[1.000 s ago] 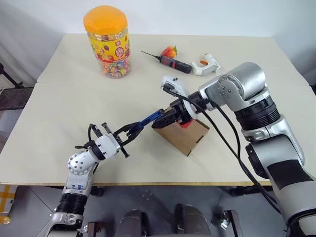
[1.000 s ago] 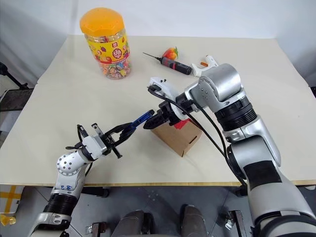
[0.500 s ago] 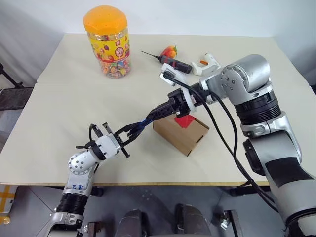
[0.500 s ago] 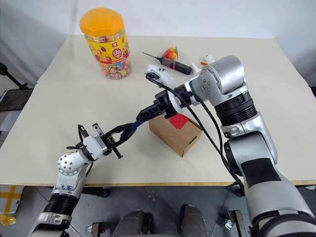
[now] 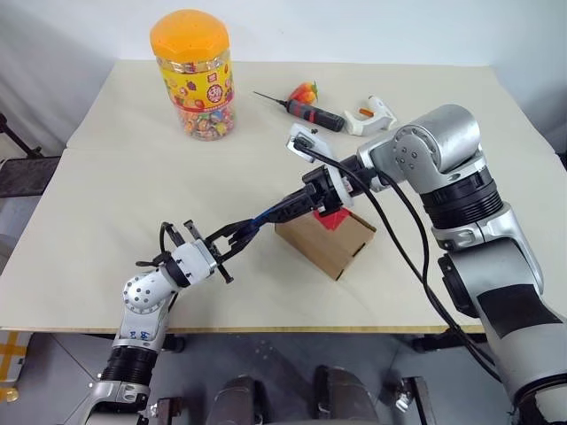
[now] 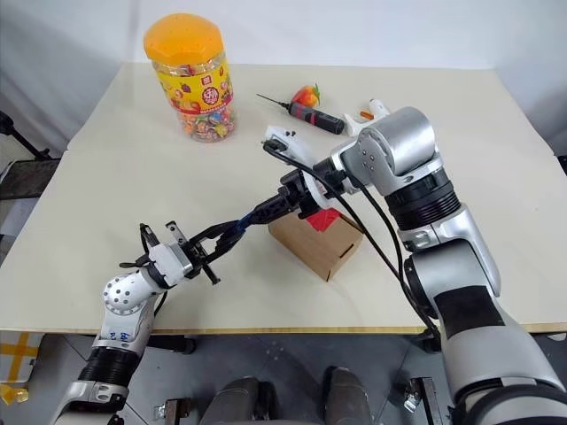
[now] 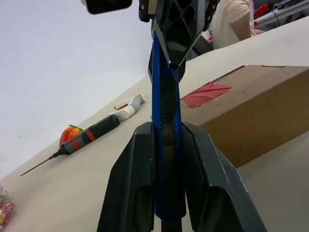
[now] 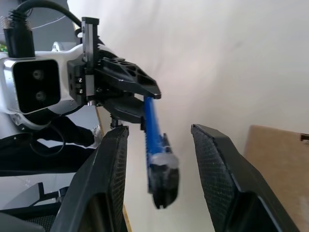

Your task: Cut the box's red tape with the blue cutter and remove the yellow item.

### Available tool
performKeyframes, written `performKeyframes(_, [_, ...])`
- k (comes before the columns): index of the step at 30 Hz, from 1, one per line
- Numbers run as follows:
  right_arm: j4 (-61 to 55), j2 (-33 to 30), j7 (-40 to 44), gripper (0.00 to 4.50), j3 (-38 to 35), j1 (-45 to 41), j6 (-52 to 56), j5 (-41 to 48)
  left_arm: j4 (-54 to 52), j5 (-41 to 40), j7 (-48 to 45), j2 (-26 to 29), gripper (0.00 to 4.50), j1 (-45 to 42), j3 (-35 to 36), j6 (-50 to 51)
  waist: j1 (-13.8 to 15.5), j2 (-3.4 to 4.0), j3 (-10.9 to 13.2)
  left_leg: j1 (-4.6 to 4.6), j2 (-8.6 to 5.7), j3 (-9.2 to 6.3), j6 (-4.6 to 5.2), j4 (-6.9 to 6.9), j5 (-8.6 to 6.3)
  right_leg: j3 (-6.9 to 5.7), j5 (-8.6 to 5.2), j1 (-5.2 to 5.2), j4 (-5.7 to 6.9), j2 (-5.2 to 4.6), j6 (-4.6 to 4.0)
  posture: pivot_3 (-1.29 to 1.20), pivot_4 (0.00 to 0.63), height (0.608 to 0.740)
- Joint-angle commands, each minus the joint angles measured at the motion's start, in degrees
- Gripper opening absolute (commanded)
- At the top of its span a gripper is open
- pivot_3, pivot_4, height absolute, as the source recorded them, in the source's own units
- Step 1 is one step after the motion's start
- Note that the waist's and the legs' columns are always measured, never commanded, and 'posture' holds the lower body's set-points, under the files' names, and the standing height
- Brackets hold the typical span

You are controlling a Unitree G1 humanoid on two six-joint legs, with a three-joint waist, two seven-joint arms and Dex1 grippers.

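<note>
My left gripper (image 5: pixel 237 235) is shut on the blue cutter (image 5: pixel 259 221), which slants up over the table toward the box (image 5: pixel 330 243). The box is a small brown carton with the red tape (image 5: pixel 333 220) on its top, also seen as the red tape (image 7: pixel 205 93). My right gripper (image 5: pixel 282 211) reaches in from the box side. Its fingers (image 8: pixel 113 159) stand open on either side of the cutter's far end (image 8: pixel 154 140), apart from it. In the left wrist view the cutter (image 7: pixel 166 87) stands clamped between my left fingers (image 7: pixel 137 169). The yellow item is hidden.
At the table's back stand an orange-lidded candy jar (image 5: pixel 190 75), a black-and-red needle tool (image 5: pixel 306 109), an orange-red fruit toy (image 5: pixel 304 90) and a white tool (image 5: pixel 370 115). The table's front edge (image 5: pixel 266 329) runs just below my left arm. A person (image 7: pixel 236 19) shows at the table's front.
My right gripper has risen a little, covering more of the blue shaft. The left gripper and the box have not moved.
</note>
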Motion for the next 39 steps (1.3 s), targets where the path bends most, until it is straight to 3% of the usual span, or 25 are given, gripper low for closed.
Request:
performKeyframes(1, [-0.2, 0.4, 0.6, 2.15, -1.2, -1.0, -0.8, 0.1, -1.9, -0.8, 0.0, 0.5, 0.45, -0.1, 0.3, -0.7, 0.0, 0.0, 0.0, 0.0, 0.0, 0.0, 0.0, 0.0, 0.0, 0.0, 0.0, 0.0, 0.0, 0.0, 0.0, 0.0, 0.15, 0.74])
performKeyframes(2, [0.0, 0.5, 0.6, 2.15, -1.2, -1.1, -0.8, 0.1, -1.9, -0.9, -0.1, 0.6, 0.45, -0.1, 0.3, -0.7, 0.0, 0.0, 0.0, 0.0, 0.0, 0.0, 0.0, 0.0, 0.0, 0.0, 0.0, 0.0, 0.01, 0.0, 0.0, 0.0, 0.15, 0.74])
performKeyframes(5, [-0.6, -0.2, 1.7, 1.57, 0.3, -0.7, -1.0, -0.2, -1.8, -0.9, 0.0, 0.7, 0.45, -0.1, 0.4, -0.7, 0.0, 0.0, 0.0, 0.0, 0.0, 0.0, 0.0, 0.0, 0.0, 0.0, 0.0, 0.0, 0.01, 0.0, 0.0, 0.0, 0.15, 0.74])
performKeyframes(9, [-0.9, 0.1, 1.8, 0.2, -0.2, -0.8, -0.7, -0.2, -2.0, -0.7, 0.3, 0.7, 0.45, 0.0, 0.4, -0.7, 0.0, 0.0, 0.0, 0.0, 0.0, 0.0, 0.0, 0.0, 0.0, 0.0, 0.0, 0.0, 0.0, 0.0, 0.0, 0.0, 0.15, 0.74])
performKeyframes(14, [-2.1, 0.2, 1.8, 0.17, -0.5, -0.6, -0.2, 0.1, -2.3, -0.7, 0.4, 0.6, 0.45, 0.2, 0.3, -0.5, 0.0, 0.0, 0.0, 0.0, 0.0, -0.01, 0.0, 0.0, 0.0, 0.0, 0.0, 0.0, 0.01, 0.0, 0.0, 0.0, 0.15, 0.74])
performKeyframes(18, [-3.7, 0.4, 1.0, 0.17, -1.9, -0.4, 0.8, 0.9, -3.7, -0.9, 1.4, 0.8, 0.45, 0.7, 0.3, 5.5, 0.0, 0.0, 0.0, 0.0, 0.0, -0.02, 0.0, 0.0, 0.0, 0.0, 0.0, 0.0, 0.01, 0.0, 0.0, 0.0, 0.15, 0.74])
performKeyframes(23, [-5.4, -0.2, 0.1, 0.17, -3.6, -0.1, 1.7, 1.7, -10.2, -4.8, 0.8, 2.7, 2.04, 2.5, 1.7, 15.9, 0.0, 0.0, 0.0, 0.0, 0.01, -0.02, 0.0, -0.01, 0.0, 0.0, 0.0, 0.0, 0.01, 0.0, 0.0, 0.0, 0.15, 0.74])
performKeyframes(31, [-7.1, -1.8, -2.0, 0.17, -6.9, 0.0, 2.3, 1.9, -17.3, -12.5, -0.2, 11.0, 4.49, 6.1, 11.1, 28.1, 0.0, 0.0, 0.0, 0.0, 0.03, -0.05, -0.01, -0.01, -0.01, 0.04, 0.0, 0.0, 0.0, 0.01, 0.0, 0.0, 0.15, 0.74])
performKeyframes(35, [-6.8, -2.3, -2.7, 0.17, -7.8, -0.1, 1.9, 1.9, -18.6, -14.8, -1.5, 13.0, 4.5, 9.3, 14.2, 31.7, 0.0, 0.0, 0.0, -0.01, 0.0, -0.08, -0.02, -0.03, -0.01, 0.06, 0.0, -0.01, 0.0, 0.0, 0.0, 0.0, 0.15, 0.74])
performKeyframes(39, [-6.4, -3.4, -3.9, 0.17, -10.0, 0.5, 0.9, 1.5, -25.0, -21.4, -5.4, 14.9, 4.5, 18.9, 17.2, 38.9, -0.2, -0.01, 0.0, 0.0, 0.01, -0.06, -0.04, -0.12, -0.02, 0.06, 0.0, -0.04, 0.0, 0.01, 0.0, 0.0, 0.15, 0.74])
